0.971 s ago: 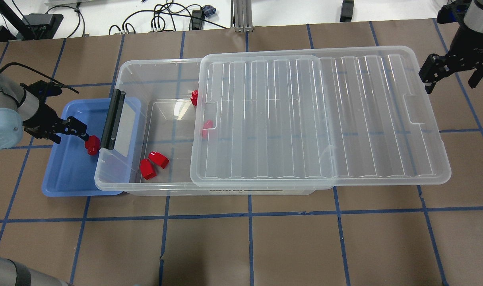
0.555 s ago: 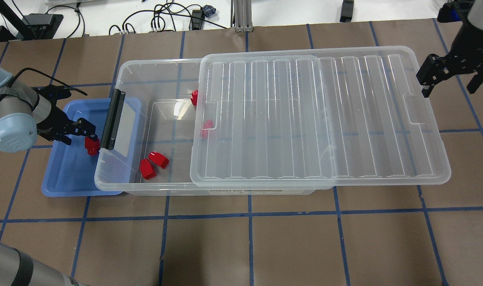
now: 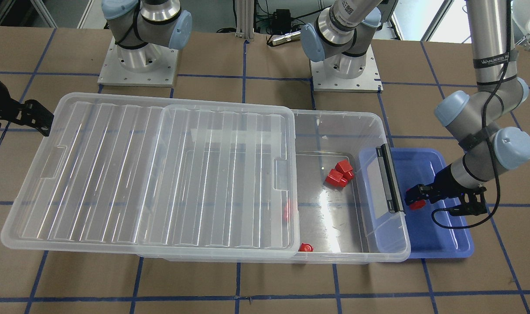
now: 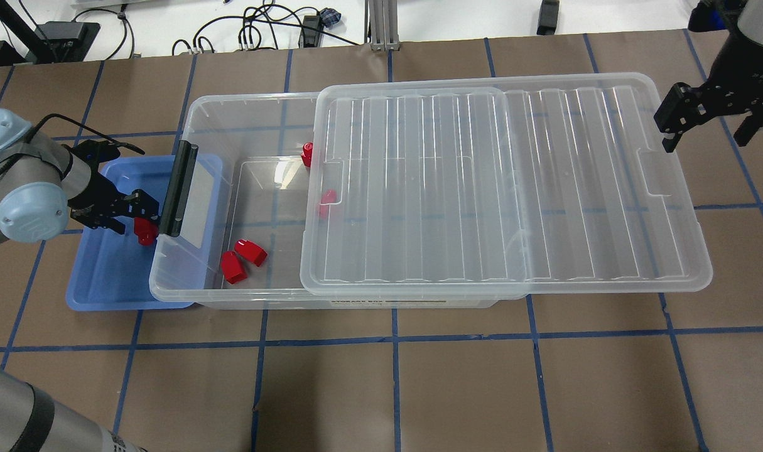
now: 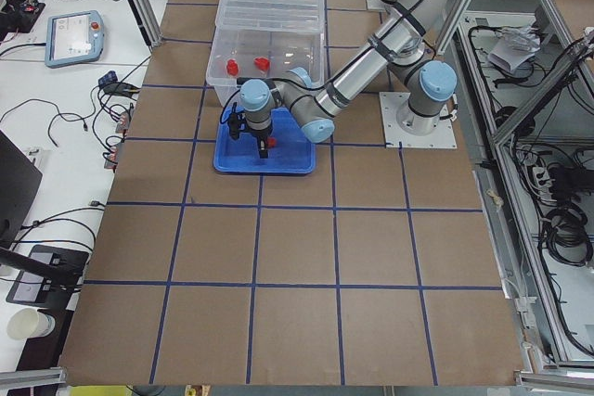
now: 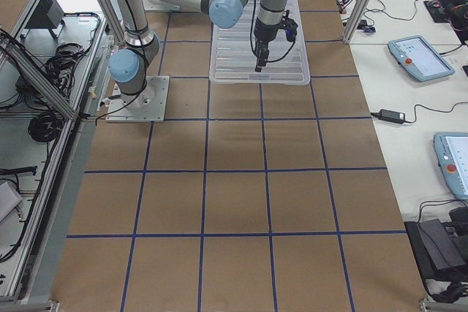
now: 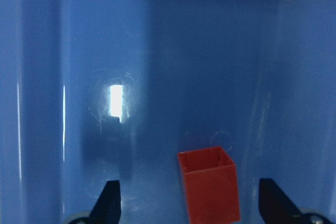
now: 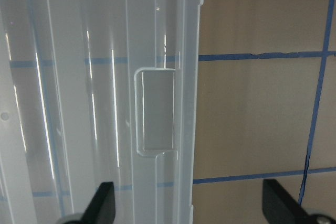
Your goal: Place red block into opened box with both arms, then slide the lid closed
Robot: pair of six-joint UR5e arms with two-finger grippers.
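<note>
A red block (image 7: 210,187) lies on the floor of a blue tray (image 4: 105,276), beside the box's black bar (image 4: 179,188). My left gripper (image 4: 136,216) is low over the tray and open, and the block sits between its fingers (image 7: 110,203) without being pinched. The clear box (image 4: 243,100) has its left part uncovered. The ribbed lid (image 4: 481,188) lies shifted right, overhanging the box's right end. My right gripper (image 4: 708,122) hangs open above the lid's right edge, over its notch (image 8: 155,111).
Two red blocks (image 4: 243,257) lie on the uncovered box floor, and two more (image 4: 328,198) show at the lid's left edge. The box's left end overlaps the blue tray. Brown table with blue tape lines spreads in front; cables lie beyond the far edge.
My left gripper has moved right, toward the black bar, and now straddles the red block, which has stayed put. The right gripper has drifted slightly toward the near edge.
</note>
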